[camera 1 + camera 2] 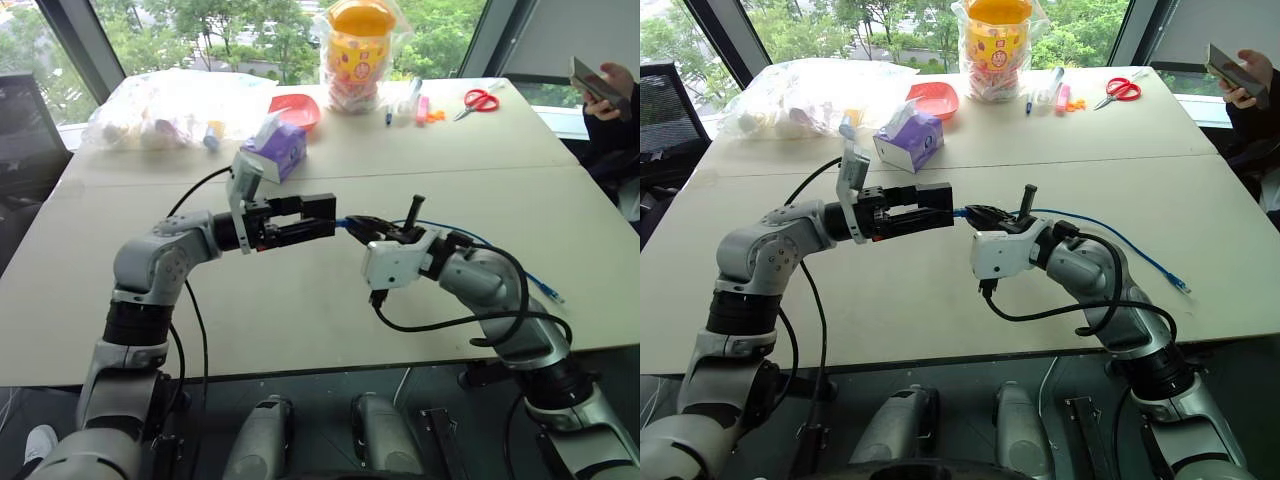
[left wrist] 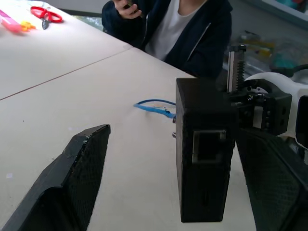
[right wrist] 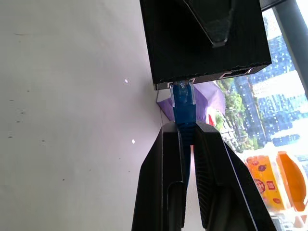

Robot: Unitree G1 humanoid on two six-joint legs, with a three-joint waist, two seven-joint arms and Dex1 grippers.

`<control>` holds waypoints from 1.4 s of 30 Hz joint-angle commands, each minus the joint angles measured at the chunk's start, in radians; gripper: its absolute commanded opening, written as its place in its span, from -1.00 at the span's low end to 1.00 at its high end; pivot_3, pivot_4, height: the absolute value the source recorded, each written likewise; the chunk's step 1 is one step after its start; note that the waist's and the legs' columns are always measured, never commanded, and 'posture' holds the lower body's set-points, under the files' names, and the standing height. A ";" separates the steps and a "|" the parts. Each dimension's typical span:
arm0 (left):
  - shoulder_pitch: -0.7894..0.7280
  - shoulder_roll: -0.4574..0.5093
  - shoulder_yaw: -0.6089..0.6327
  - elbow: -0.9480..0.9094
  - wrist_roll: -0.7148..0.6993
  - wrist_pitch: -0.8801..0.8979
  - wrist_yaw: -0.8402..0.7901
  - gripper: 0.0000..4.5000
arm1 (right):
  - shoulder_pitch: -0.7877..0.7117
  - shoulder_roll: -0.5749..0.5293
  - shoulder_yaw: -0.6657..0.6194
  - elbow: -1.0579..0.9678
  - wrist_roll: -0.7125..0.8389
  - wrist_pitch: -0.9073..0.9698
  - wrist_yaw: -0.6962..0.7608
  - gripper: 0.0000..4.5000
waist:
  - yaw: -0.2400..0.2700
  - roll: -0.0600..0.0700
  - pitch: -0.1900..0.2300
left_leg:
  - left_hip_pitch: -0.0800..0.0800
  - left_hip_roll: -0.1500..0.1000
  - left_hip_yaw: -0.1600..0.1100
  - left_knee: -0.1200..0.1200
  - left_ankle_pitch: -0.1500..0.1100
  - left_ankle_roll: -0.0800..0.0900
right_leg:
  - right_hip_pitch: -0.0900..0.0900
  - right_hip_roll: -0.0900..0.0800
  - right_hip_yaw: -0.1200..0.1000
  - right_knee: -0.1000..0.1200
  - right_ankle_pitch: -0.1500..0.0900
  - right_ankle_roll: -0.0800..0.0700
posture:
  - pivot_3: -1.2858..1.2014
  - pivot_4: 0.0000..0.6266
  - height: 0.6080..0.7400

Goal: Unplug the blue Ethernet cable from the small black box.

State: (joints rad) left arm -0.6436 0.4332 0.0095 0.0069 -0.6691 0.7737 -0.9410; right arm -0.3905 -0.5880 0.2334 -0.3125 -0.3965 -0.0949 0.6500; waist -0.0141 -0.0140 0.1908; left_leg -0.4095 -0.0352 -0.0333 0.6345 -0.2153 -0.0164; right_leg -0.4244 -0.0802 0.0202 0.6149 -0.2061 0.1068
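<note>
The small black box point(image 1: 320, 206) hangs above the table point(image 1: 300, 310) between the fingers of my left gripper point(image 1: 326, 215). In the left wrist view the box point(image 2: 204, 159) lies against one finger point(image 2: 274, 183), with a wide gap to the other finger point(image 2: 72, 178), so the jaws stand open. An empty port shows in the box's side. My right gripper point(image 3: 185, 126) is shut on the blue Ethernet cable point(image 1: 1130, 245) just behind its clear plug point(image 3: 183, 94), which sits in the box's port. The cable trails off to the right over the table.
Behind the arms stands a purple tissue box point(image 1: 275, 150), with a red bowl point(image 1: 297, 105) beyond it. A clear bag of items point(image 1: 165, 110), a yellow container point(image 1: 360, 50), pens point(image 1: 415, 100) and red scissors point(image 1: 482, 98) line the far edge. A person point(image 1: 610, 110) sits at the right.
</note>
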 commanded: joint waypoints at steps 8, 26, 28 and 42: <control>0.009 0.013 0.022 -0.032 -0.025 0.000 -0.012 -0.77 | -0.041 0.004 -0.023 -0.024 0.066 0.019 0.045 -1.00 | 0.001 0.000 0.000 | 0.000 0.000 0.000 0.000 0.000 0.000 | 0.000 0.000 0.000 0.000 0.000 0.000 | 0.03 -0.52 1.00; -0.022 0.129 -0.013 -0.007 -0.009 -0.017 -0.180 -0.77 | -0.367 0.054 -0.131 0.135 0.894 1.220 0.365 0.98 | 0.001 -0.001 0.001 | 0.000 0.006 -0.001 -0.001 0.000 0.000 | -0.001 0.001 0.001 -0.002 0.000 -0.002 | 0.03 -0.52 1.00; -0.021 0.129 -0.014 -0.007 -0.006 -0.018 -0.182 -0.77 | -0.400 0.056 -0.117 0.168 0.904 1.235 0.366 0.98 | 0.000 -0.001 0.001 | 0.000 0.006 -0.001 -0.002 0.000 0.000 | -0.002 0.001 0.001 -0.002 0.000 -0.002 | 0.03 -0.52 1.00; -0.001 0.130 -0.023 -0.028 0.014 -0.041 -0.192 -0.77 | -0.499 0.029 -0.035 0.241 0.947 1.277 0.396 0.17 | -0.001 -0.001 0.001 | -0.001 0.006 0.001 -0.002 0.000 0.001 | -0.003 0.002 0.001 -0.002 0.001 -0.001 | 0.03 -0.52 1.00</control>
State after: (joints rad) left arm -0.6405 0.5548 -0.0188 0.0103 -0.6534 0.7523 -1.1208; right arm -0.8613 -0.5524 0.2026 -0.0598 0.5275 1.1791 1.0330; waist -0.0149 -0.0154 0.1917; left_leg -0.4104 -0.0288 -0.0324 0.6321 -0.2158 -0.0159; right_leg -0.4270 -0.0786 0.0209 0.6128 -0.2055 0.1057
